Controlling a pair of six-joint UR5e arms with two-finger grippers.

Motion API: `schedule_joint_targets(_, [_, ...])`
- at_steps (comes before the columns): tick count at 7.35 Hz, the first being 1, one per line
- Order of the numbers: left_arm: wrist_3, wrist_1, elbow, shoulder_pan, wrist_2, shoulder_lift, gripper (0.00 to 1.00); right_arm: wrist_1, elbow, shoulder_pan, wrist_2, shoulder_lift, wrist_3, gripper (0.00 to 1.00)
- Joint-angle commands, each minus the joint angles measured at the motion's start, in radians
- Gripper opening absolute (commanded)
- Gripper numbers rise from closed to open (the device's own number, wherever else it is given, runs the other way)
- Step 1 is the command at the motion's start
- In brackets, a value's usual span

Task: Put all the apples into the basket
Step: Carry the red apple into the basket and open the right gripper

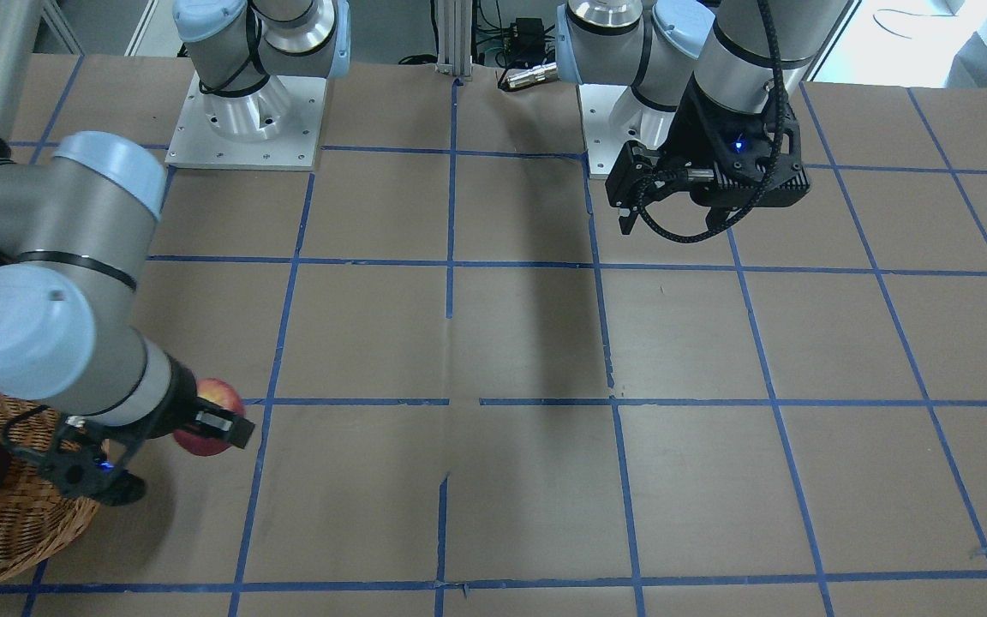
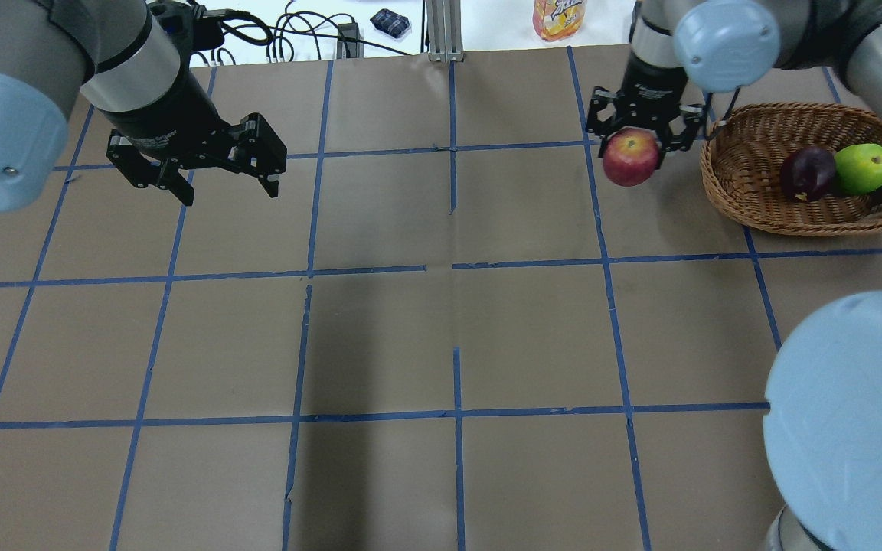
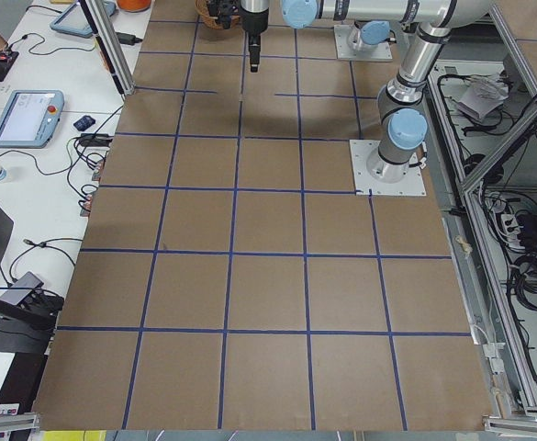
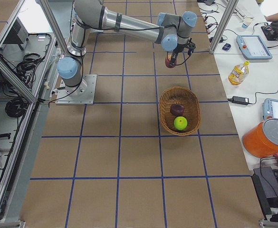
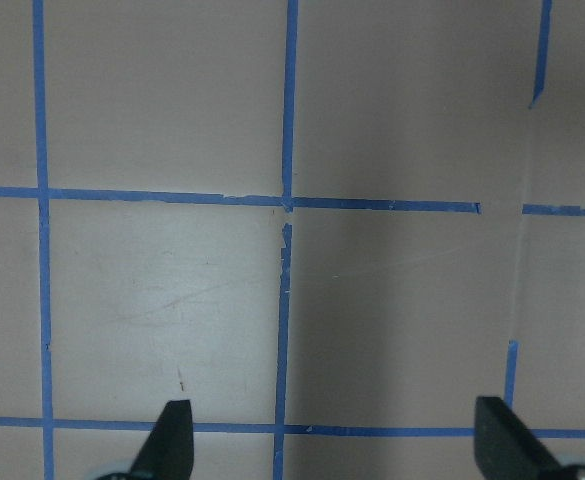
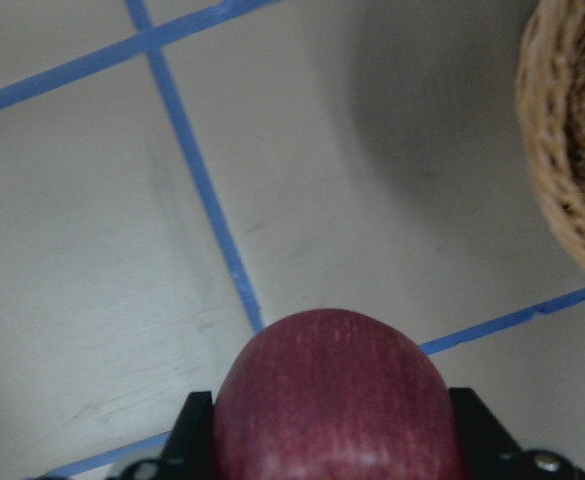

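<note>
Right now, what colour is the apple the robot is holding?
The apple is red with a yellowish patch, best seen in the overhead view.

A robotics lab: two industrial arms (image 4: 129, 26) are bolted by metal base plates (image 3: 362, 184) onto a table (image 4: 129, 156) papered brown and gridded with blue tape (image 2: 458, 459); beside the table, a white bench (image 3: 29, 184) carries teach pendants (image 3: 25, 117), with aluminium framing (image 3: 110, 50) and cable bundles (image 3: 525, 266) along the table's edges

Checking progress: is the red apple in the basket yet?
Out. The right gripper holds the red apple beside the basket, outside its rim.
</note>
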Motion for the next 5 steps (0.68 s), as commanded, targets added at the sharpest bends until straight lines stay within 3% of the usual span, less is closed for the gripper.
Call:
schedule_joint_targets(1, [0.0,-0.001,-0.003,0.0,0.0,0.002,1.0,-0.015,-0.002,-0.127,-0.057,0.007,-0.28,0.0])
schedule_joint_targets(3, [0.0,0.0,-0.005,0.0,0.0,0.002,1.0,-0.127,0.009,-0.191,-0.06,0.074,-0.369,0.0])
schedule_joint_targets(5, [0.0,0.0,-0.006,0.0,0.0,0.002,1.0,-0.133,0.001,-0.198,-0.06,0.13,-0.35,0.0])
